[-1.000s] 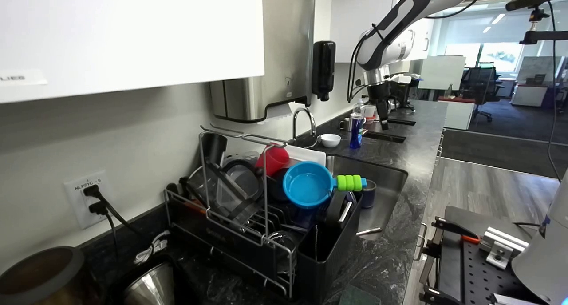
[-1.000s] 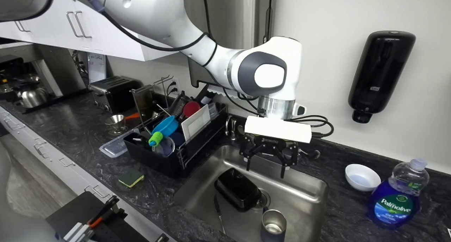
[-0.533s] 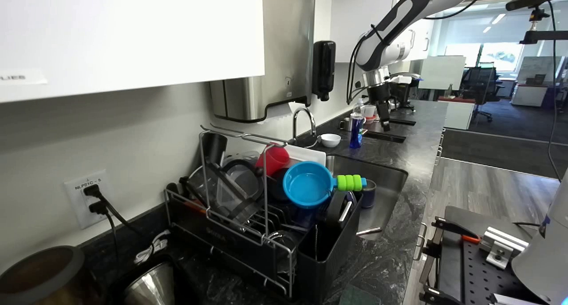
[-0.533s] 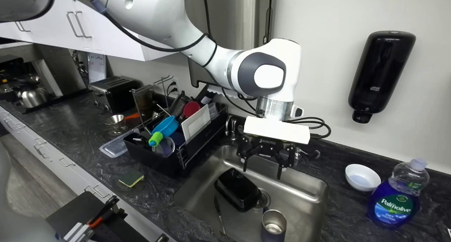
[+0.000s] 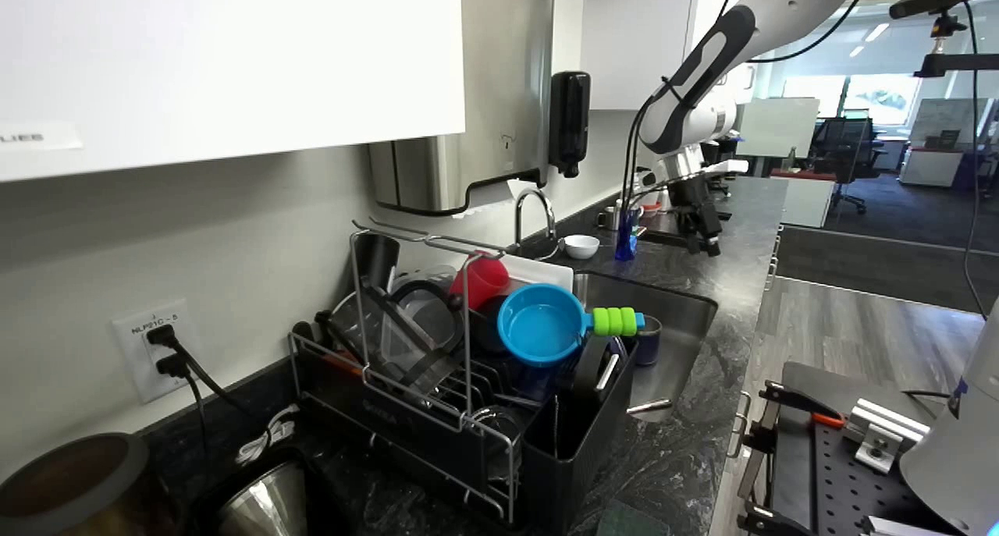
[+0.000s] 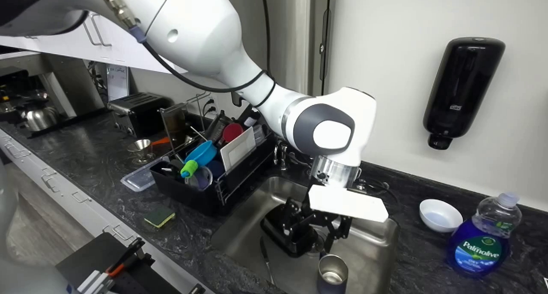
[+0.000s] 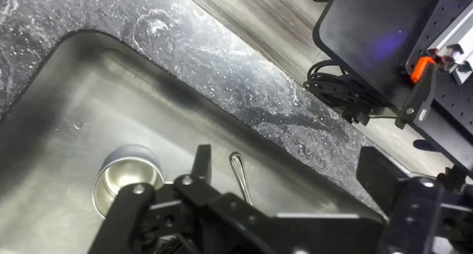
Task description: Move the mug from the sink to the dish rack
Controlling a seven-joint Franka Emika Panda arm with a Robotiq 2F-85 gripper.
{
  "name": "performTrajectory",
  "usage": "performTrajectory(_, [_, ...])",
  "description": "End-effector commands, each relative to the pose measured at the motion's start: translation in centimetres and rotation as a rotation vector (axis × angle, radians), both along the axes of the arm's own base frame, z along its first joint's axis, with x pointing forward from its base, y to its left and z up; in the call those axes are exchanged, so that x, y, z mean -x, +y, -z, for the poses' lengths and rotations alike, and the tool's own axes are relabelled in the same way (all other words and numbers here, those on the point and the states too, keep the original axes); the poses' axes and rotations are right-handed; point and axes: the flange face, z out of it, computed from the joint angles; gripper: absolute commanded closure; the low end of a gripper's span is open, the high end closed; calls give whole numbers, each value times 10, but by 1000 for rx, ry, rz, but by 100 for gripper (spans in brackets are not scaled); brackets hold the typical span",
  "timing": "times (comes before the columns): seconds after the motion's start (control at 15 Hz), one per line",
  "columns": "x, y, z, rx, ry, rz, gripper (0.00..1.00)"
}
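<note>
The mug is a dark navy-blue cylinder with a metallic inside (image 6: pixel 332 277). It stands upright in the steel sink (image 7: pixel 111 87); it also shows in an exterior view (image 5: pixel 648 342) and, partly behind a gripper linkage, in the wrist view (image 7: pixel 127 172). My gripper (image 7: pixel 286 165) is open and empty. It hangs tilted above the sink (image 6: pixel 372 242), apart from the mug, which lies left of the left finger in the wrist view. The black dish rack (image 5: pixel 414 427) stands beside the sink, full of dishes; it also shows in an exterior view (image 6: pixel 184 195).
A black container (image 6: pixel 274 227) and a metal utensil (image 7: pixel 240 172) lie in the sink. The faucet (image 5: pixel 535 200) rises behind it. A white bowl (image 6: pixel 441 215) and a blue soap bottle (image 6: pixel 479 242) stand beside the sink. A cyan bowl (image 5: pixel 540 325) with a green handle sits on the rack.
My gripper barely shifts at first, then moves lower and toward the counter's front edge, and it tilts. It is nearer the mug. The mug and the rack have not moved.
</note>
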Motion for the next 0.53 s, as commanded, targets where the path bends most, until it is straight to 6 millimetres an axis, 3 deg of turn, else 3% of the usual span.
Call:
performTrajectory(0.0, [6,-11,15,-56,-81,-63,0])
performTrajectory(0.47, [6,-17,60,-65,-248,-105,0])
